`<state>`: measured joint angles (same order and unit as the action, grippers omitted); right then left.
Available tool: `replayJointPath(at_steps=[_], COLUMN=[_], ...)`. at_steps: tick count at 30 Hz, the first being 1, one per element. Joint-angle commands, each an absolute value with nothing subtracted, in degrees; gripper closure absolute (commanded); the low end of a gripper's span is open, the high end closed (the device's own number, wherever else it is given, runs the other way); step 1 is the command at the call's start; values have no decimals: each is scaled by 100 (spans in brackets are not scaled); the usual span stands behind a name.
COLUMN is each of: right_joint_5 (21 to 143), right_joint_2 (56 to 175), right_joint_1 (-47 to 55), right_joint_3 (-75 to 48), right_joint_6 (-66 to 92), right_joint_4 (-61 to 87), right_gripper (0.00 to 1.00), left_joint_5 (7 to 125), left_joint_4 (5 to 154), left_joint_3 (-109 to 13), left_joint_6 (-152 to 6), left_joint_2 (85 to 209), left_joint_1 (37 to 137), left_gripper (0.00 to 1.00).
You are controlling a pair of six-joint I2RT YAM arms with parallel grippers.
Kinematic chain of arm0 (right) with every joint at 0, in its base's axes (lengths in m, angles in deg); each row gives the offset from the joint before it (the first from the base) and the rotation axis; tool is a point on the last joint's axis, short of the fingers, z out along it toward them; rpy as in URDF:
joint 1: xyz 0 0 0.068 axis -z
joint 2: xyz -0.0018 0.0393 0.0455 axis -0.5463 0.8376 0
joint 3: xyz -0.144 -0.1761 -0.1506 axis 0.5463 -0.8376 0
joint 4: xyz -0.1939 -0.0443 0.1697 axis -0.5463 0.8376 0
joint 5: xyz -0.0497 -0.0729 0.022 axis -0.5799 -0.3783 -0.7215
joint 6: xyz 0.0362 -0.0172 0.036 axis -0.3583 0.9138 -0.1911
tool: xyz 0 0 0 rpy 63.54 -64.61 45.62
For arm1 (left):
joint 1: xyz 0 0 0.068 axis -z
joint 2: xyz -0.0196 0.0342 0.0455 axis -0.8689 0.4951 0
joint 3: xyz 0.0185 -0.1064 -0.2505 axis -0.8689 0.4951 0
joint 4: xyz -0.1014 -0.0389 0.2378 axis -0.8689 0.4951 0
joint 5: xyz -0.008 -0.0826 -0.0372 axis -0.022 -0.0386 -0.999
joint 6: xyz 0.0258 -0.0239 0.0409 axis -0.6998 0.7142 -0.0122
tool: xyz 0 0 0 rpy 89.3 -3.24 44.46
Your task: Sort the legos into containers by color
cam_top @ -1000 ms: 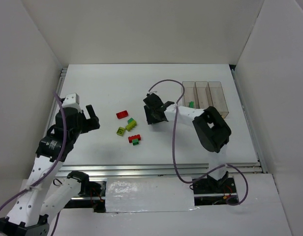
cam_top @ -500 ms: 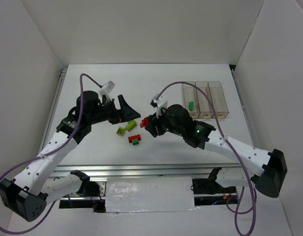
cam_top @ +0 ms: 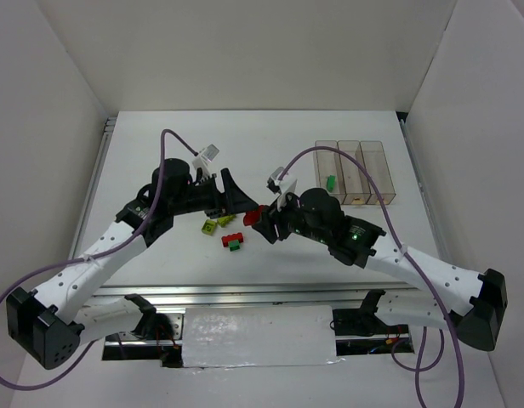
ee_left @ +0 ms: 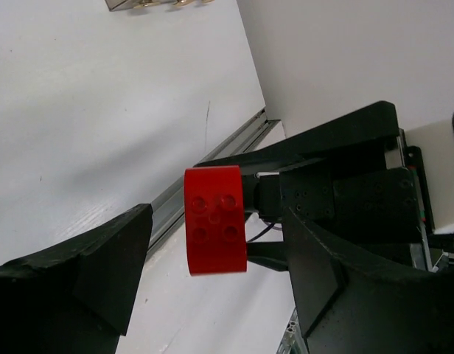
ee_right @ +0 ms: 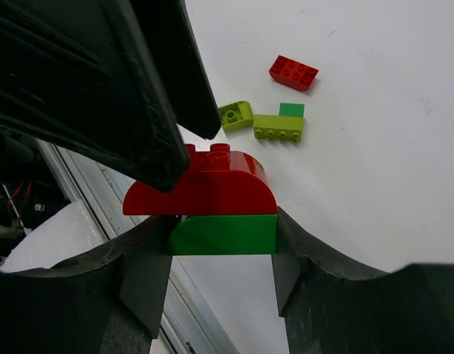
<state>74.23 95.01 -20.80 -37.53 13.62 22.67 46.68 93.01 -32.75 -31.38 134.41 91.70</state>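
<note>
While one green lego (cam_top: 330,180) sits in a bin (cam_top: 327,153), right gripper (ee_right: 223,243) clamps a red-green pair (ee_right: 212,193), left gripper (ee_left: 216,221) gapes around it; loose legos (cam_top: 232,241) litter the desk (cam_top: 245,144).

Count:
- bins (cam_top: 349,157): 3, clear, joined in a row.
- red bricks (ee_right: 294,72): 3. Two show in the right wrist view, a third red (cam_top: 230,237) only overhead.
- dark green bricks (ee_right: 223,234): 4. Two show at the right wrist, another green (cam_top: 235,246) on the table, one green (cam_top: 329,181) in a bin.
- yellow-green bricks (ee_right: 278,127): 2.
- arms (cam_top: 92,259): 2.

Bricks total 9.
</note>
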Motion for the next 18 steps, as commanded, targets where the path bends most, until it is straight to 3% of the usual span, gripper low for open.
replayJointPath(at_steps=[1,6,10,14,15,16,18], right_joint_5=[7407,7064,6906,6774,6774,6757,6800], right_joint_2=[9402,9577,9666,9718,9719,9727,9675], right_joint_1=[-2182,-2270,-2314,-2349,-2340,-2340,-2340], right_joint_3=[-3672,-3584,-3575,-3583,-3592,-3610,-3706], right_joint_6=[1483,1492,1483,1483,1474,1474,1500], right_joint_4=[1995,2021,1925,1845,1819,1775,1670], right_gripper=[100,100,100,100,100,100,100], left_joint_5=[4709,4727,4657,4517,4481,4403,4367], left_joint_4=[9046,9047,8950,8853,8818,8748,8713], left_joint_3=[-3304,-3278,-3278,-3296,-3296,-3296,-3313], left_joint_6=[-3061,-3070,-3035,-3017,-3017,-3017,-3052], left_joint_2=[13515,13664,13735,13761,13761,13753,13735], left_joint_1=[9240,9311,9355,9364,9372,9364,9364], left_gripper=[17,32,61,75,80,91,100])
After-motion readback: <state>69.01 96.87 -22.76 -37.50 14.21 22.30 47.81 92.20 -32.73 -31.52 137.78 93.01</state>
